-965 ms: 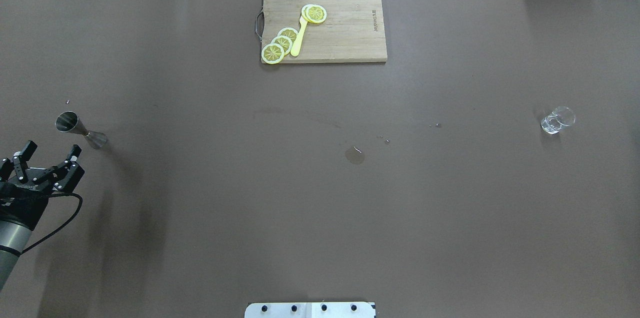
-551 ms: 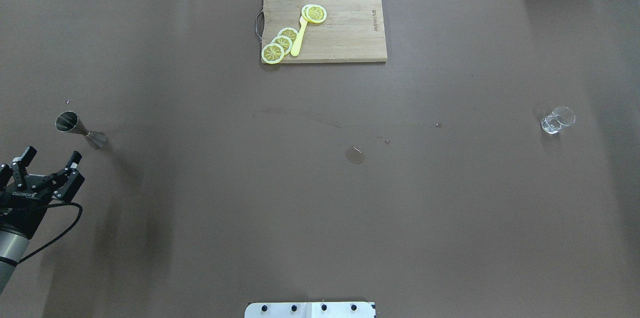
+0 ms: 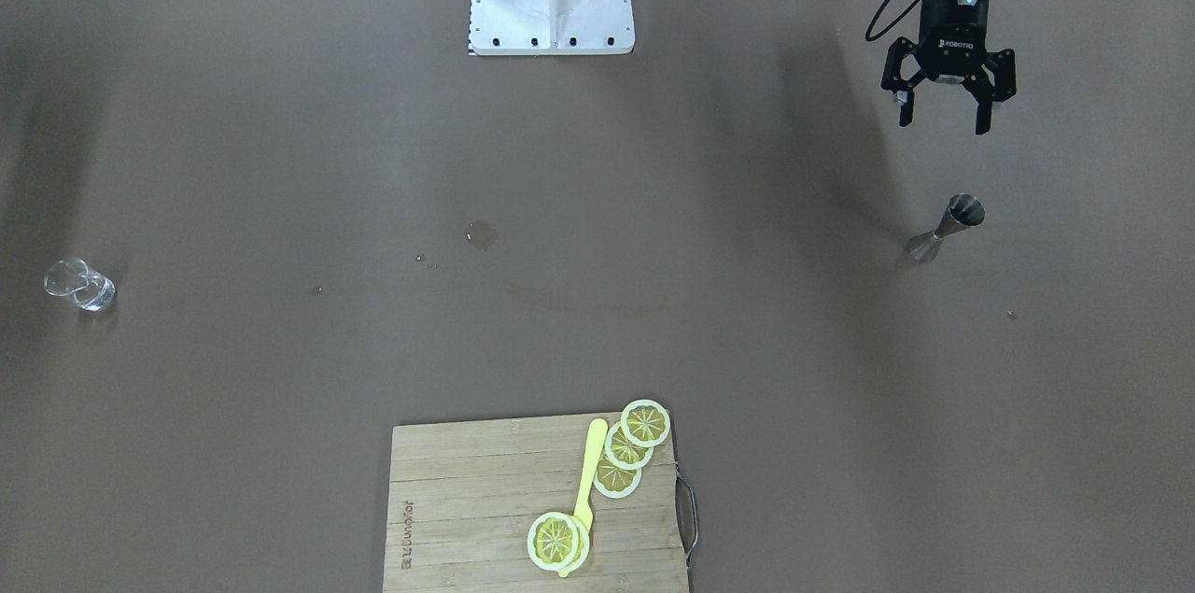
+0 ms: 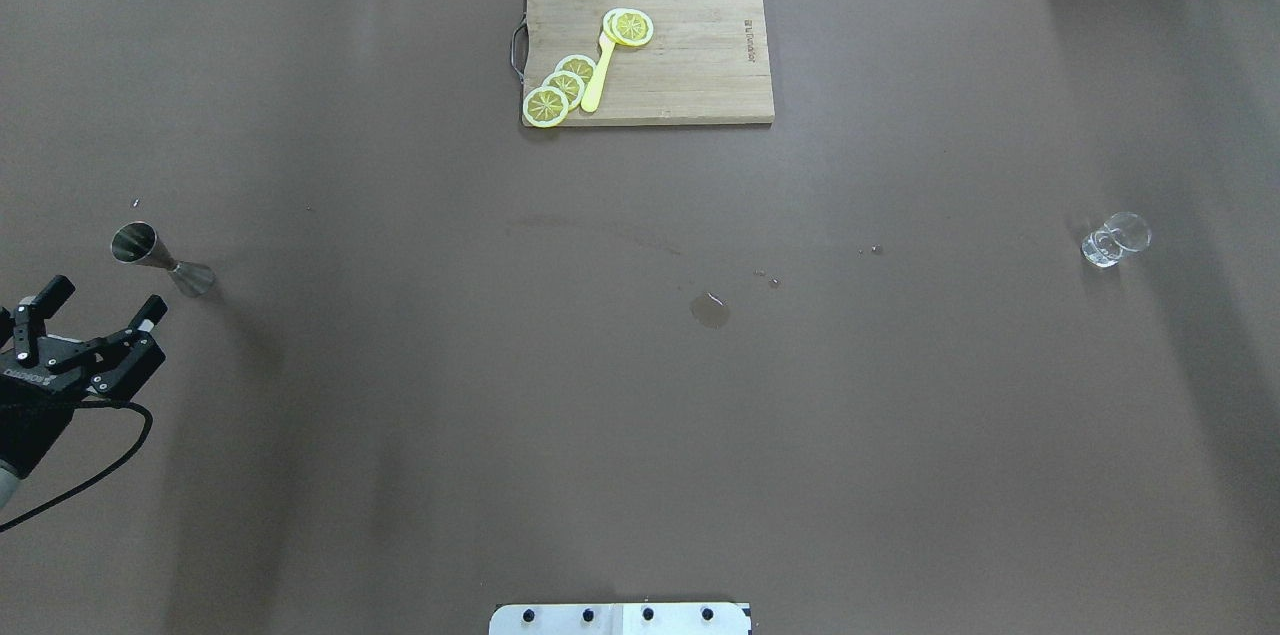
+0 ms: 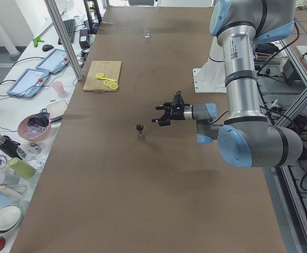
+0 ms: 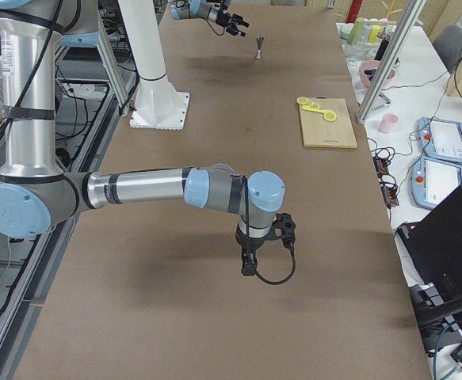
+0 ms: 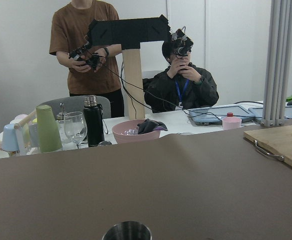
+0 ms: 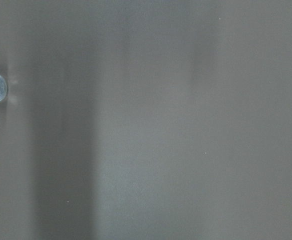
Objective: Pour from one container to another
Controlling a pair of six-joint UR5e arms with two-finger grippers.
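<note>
While our left tool (image 4: 108, 296) gapes empty near the small steel hourglass jigger (image 4: 163, 260), our right tool (image 6: 266, 240) is open and empty too.

Plain brown counter (image 4: 400, 415).
Pale straight-grained wooden cutting board (image 4: 700, 65), yellow white-rimmed lemon slices (image 4: 546, 106); shiny silver metal jigger (image 4: 150, 255); clear glass cup (image 4: 1115, 239); black left tool (image 4: 107, 296).

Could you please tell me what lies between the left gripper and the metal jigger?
Nothing: only bare brown table cover separates the open left gripper from the jigger. This is clearest in the front-facing view.
</note>
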